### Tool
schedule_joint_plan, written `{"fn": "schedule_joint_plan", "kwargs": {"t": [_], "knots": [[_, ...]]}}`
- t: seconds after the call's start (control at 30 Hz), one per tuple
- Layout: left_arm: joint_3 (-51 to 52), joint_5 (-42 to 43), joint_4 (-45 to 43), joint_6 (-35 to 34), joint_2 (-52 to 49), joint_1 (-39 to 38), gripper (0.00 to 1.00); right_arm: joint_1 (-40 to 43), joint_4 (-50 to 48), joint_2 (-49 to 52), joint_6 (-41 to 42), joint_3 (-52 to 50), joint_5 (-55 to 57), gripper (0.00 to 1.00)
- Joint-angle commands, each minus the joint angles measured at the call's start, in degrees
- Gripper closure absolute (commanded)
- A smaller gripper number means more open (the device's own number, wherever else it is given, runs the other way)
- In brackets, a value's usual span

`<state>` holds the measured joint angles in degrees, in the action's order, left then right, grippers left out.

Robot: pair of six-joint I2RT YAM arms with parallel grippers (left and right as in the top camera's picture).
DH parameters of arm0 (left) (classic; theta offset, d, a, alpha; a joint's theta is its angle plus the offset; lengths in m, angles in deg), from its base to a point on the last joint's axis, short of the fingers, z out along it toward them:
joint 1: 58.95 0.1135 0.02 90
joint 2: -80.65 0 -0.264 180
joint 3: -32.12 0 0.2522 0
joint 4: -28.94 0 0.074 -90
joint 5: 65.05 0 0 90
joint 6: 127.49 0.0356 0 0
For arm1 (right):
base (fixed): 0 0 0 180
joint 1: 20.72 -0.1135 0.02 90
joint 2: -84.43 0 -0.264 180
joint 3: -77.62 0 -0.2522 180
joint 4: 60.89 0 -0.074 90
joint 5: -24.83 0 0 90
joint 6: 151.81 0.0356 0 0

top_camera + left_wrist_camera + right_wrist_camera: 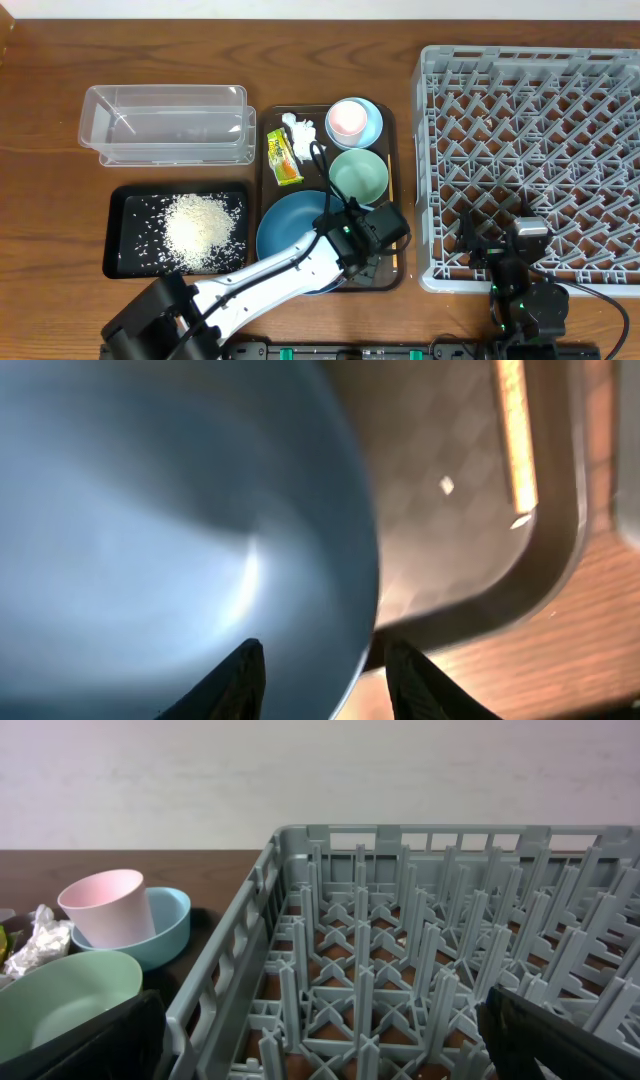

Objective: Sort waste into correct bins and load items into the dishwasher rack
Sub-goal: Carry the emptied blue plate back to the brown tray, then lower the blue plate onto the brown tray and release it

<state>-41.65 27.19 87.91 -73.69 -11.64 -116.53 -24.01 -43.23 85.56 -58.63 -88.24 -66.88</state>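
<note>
The large blue bowl (pixel 292 232) (pixel 150 510) rests at the front of a brown serving tray (pixel 268 180). My left gripper (pixel 378 232) (pixel 322 652) stands open astride the bowl's right rim, one finger inside and one outside, gripping nothing. Behind are the mint-green bowl (pixel 358 175) (pixel 60 995), the pink cup (pixel 347 118) (pixel 105 905) standing in the light-blue bowl (pixel 372 122) (pixel 175 925), the tissue (pixel 300 130), the wrapper (pixel 283 158) and a chopstick (pixel 392 190) (pixel 515 430). Rice (pixel 200 228) lies in the black tray (pixel 120 215). My right gripper (pixel 510 258) (pixel 320 1040) is wide open and empty over the rack's (pixel 540 140) (pixel 400 940) near left corner.
The clear tub (pixel 165 122) stands behind the black tray at the back left. The rack's tall pegs and left wall rise just beside my right fingers. Bare wooden table shows at the far left and along the front edge.
</note>
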Motion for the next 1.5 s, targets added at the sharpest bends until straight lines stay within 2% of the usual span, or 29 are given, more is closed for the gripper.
{"fn": "schedule_joint_plan", "kwargs": {"t": [0.0,0.1,0.17,0.2,0.23,0.27,0.5,0.73,0.97,1.07,1.1,1.17,1.47], "knots": [[-4.31,0.24,2.54,1.16,3.65,0.02,0.58,0.33,0.2,0.0,-0.5,-0.07,-0.2,0.01],[-7.13,-0.42,4.55,4.26,7.89,0.02,0.56,0.33,0.22,0.0,-0.48,-0.07,-0.2,0.01],[-8.72,-2.38,5.11,5.79,11.8,0.13,0.41,0.33,0.22,0.0,-0.48,-0.07,-0.2,0.01],[-9.2,-4.31,5.11,5.77,14.05,0.31,0.27,0.33,0.22,0.0,-0.5,-0.07,-0.2,0.01],[-9.33,-6.01,4.9,5.75,16.09,0.46,0.2,0.33,0.2,0.0,-0.5,-0.07,-0.2,0.01],[-9.33,-7.93,4.42,5.75,18.25,0.66,0.19,0.33,0.22,0.0,-0.5,-0.07,-0.2,0.01],[-9.33,-12.44,-1.79,5.77,26.43,1.16,0.14,0.33,0.22,0.0,-0.48,-0.07,-0.2,0.01],[-9.33,-18.47,-8.92,5.73,26.69,1.16,0.09,0.33,0.2,0.0,-0.5,-0.07,-0.2,0.01],[-9.22,-22.18,-9.33,5.77,23.82,1.16,0.07,0.33,0.22,0.0,-0.5,-0.07,-0.2,0.01],[-9.22,-27.36,-9.33,5.75,21.46,1.18,0.06,0.33,0.22,0.0,-0.5,-0.07,-0.2,0.01],[-9.22,-29.11,-9.33,5.75,20.57,1.31,0.01,0.33,0.22,0.0,-0.5,-0.07,-0.2,0.01],[-9.22,-31.8,-9.81,5.75,18.38,1.88,0.02,0.33,0.2,0.0,-0.5,-0.07,-0.2,0.01],[-9.22,-32.89,-15.3,5.73,8.87,7.45,0.02,0.33,0.22,0.0,-0.5,-0.07,-0.2,0.01]]}}
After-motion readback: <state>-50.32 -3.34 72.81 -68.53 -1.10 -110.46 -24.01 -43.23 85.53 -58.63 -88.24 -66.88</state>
